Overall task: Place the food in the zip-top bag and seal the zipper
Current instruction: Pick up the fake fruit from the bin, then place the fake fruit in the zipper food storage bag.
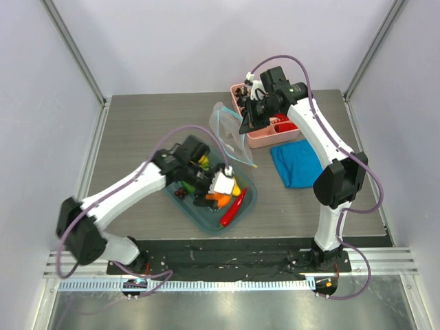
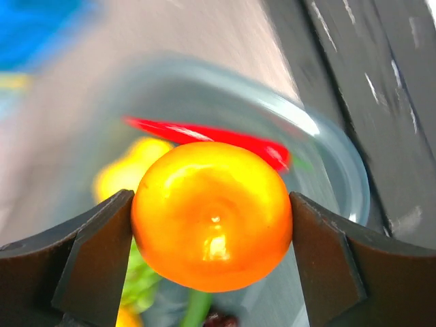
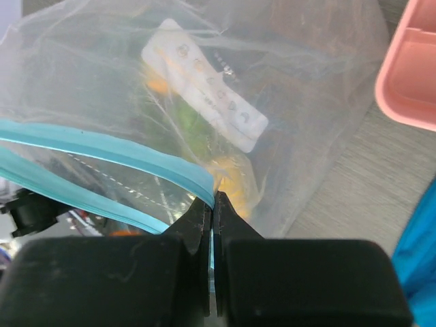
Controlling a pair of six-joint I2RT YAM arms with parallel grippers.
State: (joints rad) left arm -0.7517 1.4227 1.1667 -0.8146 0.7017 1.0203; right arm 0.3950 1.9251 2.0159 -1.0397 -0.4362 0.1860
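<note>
Grey wood-grain table point(image 1: 137, 137) fills most of what we see from above, with the left arm point(image 1: 130, 185) stretched over its middle and the right arm point(image 1: 323, 137) reaching toward the far right corner. Next in size is the teal tray point(image 1: 196, 218) near the front edge, then the blue cloth point(image 1: 295, 165) lying to its right and the pink divided box point(image 1: 275, 141) just behind that cloth. The zip-top bag point(image 1: 227, 130) hangs clear of the table between tray and box, and we find the right gripper point(image 3: 212, 204) with its fingers pressed together on the bag's mouth edge, pinching the plastic right where the strip runs in. A red chili point(image 1: 234, 208) lies along the tray's right side. The left gripper point(image 2: 212, 225) is over the tray with its fingers spread wide around the orange point(image 2: 212, 214), one pad against each side of it (we cannot tell whether the fruit is off the tray floor). Smallest is the zipper point(image 3: 102, 146), a light blue band curving away from the right fingers, unsealed, its two tracks apart.
</note>
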